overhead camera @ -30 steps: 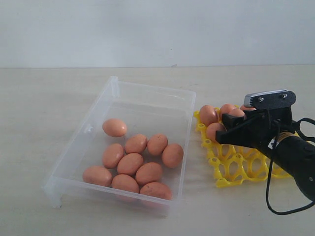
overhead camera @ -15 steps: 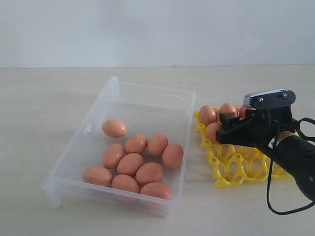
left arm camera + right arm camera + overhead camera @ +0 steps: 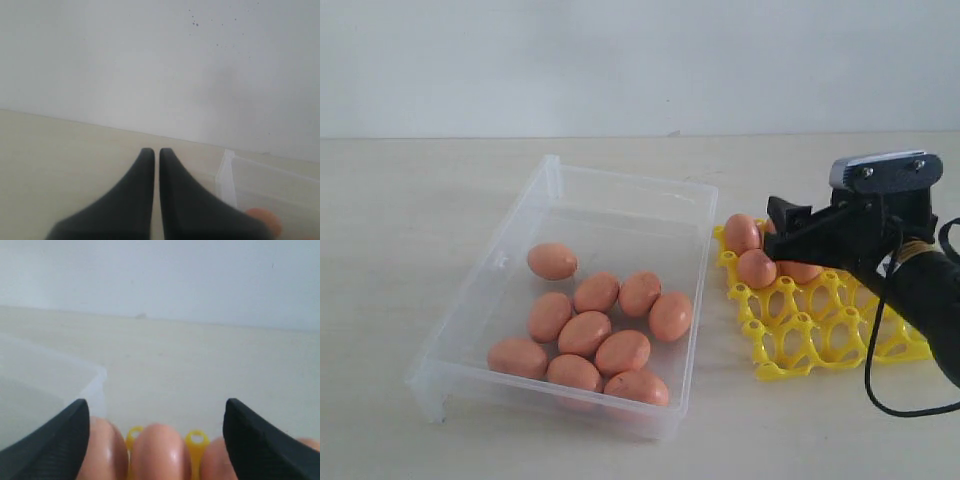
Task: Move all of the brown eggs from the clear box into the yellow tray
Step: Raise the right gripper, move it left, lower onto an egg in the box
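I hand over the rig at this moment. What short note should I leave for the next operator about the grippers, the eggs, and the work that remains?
Left gripper: shut, holding nothing, out of the exterior view.
Right gripper: open, holding nothing, just above the eggs in the yellow tray.
Clear box: ten brown eggs lie in it.
Tray: at least three tray eggs show at the end nearest the box; the gripper may hide more.
Done: those eggs are placed.
Left: the ten eggs in the box.
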Robot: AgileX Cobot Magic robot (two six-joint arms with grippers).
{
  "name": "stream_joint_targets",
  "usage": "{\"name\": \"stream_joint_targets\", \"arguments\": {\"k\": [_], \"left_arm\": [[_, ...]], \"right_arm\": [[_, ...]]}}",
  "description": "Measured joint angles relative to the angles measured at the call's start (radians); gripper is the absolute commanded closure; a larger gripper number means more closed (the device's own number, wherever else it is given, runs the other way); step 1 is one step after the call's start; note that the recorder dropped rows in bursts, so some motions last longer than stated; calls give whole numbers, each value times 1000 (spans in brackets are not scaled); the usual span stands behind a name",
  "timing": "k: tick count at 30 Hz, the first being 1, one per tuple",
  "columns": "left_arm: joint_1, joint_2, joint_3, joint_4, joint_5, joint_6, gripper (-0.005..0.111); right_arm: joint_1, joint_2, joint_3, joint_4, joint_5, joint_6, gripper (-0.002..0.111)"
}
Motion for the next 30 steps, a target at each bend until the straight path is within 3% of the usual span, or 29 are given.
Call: {"name": "stream_joint_targets", "arguments": {"k": [3, 6, 8, 11, 14, 20, 30], "left_arm": [[0, 0, 0, 0, 0, 0, 103], [0, 0, 0, 0, 0, 0, 103], [0, 0, 0, 0, 0, 0, 103], [0, 0, 0, 0, 0, 0, 103], [0, 0, 0, 0, 0, 0, 103], [0, 0, 0, 0, 0, 0, 103], [0, 0, 0, 0, 0, 0, 103]], "right_arm": [[0, -77, 1, -27, 16, 23, 41], [0, -171, -11, -204, 67, 168, 63], [3, -222, -91, -481, 212, 379, 65], [89, -234, -283, -887, 517, 714, 65], [225, -234, -422, -1051, 742, 852, 65], [409, -138, -638, -1082, 1043, 878, 65], [453, 88, -774, -1041, 1115, 902, 65]]}}
